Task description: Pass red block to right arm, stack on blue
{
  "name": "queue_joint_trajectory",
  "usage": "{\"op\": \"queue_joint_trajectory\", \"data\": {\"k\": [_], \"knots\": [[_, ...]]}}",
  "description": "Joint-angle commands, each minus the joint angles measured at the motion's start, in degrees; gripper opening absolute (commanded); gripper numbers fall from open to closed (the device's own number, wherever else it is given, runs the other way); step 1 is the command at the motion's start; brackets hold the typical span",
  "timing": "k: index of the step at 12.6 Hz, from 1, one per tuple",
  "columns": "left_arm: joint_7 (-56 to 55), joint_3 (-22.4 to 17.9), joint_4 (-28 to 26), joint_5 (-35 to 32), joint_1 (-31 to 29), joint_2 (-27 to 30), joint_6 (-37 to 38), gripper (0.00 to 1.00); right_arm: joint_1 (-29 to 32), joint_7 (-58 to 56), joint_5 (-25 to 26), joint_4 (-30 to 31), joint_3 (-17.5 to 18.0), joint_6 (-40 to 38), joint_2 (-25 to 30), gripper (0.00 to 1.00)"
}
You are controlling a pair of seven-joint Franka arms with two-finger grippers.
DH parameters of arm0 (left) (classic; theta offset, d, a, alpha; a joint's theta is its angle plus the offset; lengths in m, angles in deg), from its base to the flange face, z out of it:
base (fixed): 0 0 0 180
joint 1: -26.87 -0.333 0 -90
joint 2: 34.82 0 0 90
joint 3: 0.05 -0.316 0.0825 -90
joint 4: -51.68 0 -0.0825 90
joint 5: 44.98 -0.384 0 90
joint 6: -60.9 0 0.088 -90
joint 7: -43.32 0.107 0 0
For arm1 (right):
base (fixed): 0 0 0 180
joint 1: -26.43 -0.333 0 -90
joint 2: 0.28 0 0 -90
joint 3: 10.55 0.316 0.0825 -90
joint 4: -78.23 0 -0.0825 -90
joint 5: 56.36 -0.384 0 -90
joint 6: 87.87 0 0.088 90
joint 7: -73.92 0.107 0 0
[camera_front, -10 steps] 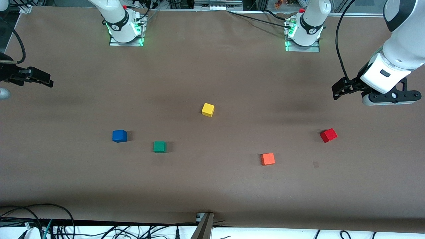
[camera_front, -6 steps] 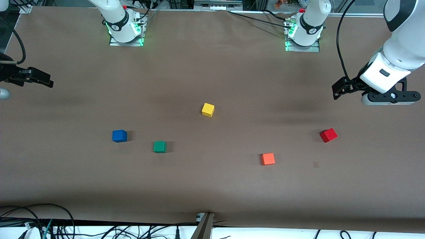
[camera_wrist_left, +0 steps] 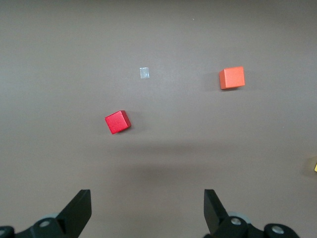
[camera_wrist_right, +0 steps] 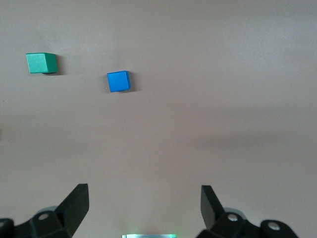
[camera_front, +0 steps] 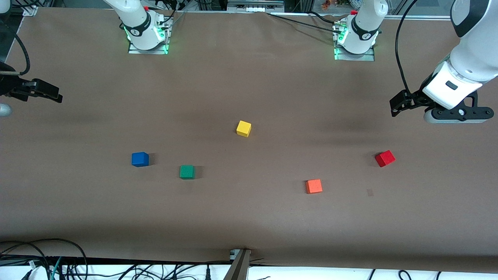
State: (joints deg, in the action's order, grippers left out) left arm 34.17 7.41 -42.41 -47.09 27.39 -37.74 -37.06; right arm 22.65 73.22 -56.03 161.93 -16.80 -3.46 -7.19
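The red block (camera_front: pixel 385 158) lies on the brown table toward the left arm's end, and it also shows in the left wrist view as the red block (camera_wrist_left: pixel 118 122). My left gripper (camera_front: pixel 397 104) hangs open in the air over bare table close to it, and its open left gripper (camera_wrist_left: pixel 147 206) holds nothing. The blue cube (camera_front: pixel 140 159) sits toward the right arm's end, and the right wrist view shows the blue cube (camera_wrist_right: pixel 119 81) too. My right gripper (camera_front: pixel 48 92) waits open and empty over the table's edge at that end, seen also as the right gripper (camera_wrist_right: pixel 144 203).
An orange cube (camera_front: pixel 314 186) lies nearer the front camera than the red block. A green cube (camera_front: pixel 187 172) sits beside the blue one. A yellow cube (camera_front: pixel 244 128) stands mid-table. A small tape patch (camera_front: pixel 370 192) marks the table. Cables run along the front edge.
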Motion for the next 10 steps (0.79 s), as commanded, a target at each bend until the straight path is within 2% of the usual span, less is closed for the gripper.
{"op": "queue_joint_trajectory", "data": {"k": [1, 10], "knots": [[1.24, 0.19, 0.76, -0.97, -0.25, 0.2, 1.01, 1.0, 0.45, -0.35, -0.51, -1.52, 0.27, -0.39, -0.56, 1.0], [1.15, 0.19, 0.84, -0.97, -0.25, 0.28, 1.72, 1.0, 0.27, -0.18, -0.42, -1.43, 0.27, -0.39, -0.56, 1.0]]}}
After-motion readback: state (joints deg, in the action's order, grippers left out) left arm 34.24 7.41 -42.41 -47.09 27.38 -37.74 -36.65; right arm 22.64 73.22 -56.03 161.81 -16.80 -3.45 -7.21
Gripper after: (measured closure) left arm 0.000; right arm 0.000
